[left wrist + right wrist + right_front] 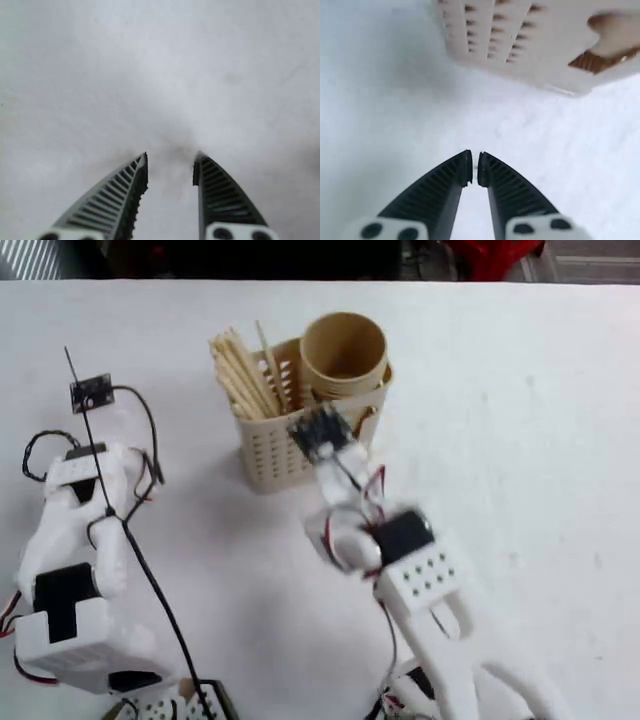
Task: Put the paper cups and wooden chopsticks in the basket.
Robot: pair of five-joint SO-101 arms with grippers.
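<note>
A cream slatted basket stands mid-table. Inside it are a bundle of wooden chopsticks leaning at one end and a stack of tan paper cups at the other. The right arm stretches up to the basket's near side. Its gripper is shut with nothing between the fingers, low over the white table and a short way from the basket wall. The left arm sits folded at the table's left. Its gripper stands open over bare table, holding nothing.
The white table stretches wide to the right of the basket and behind it. Black cables trail from the left arm toward the front edge. A brown cup side shows through the basket's handle hole.
</note>
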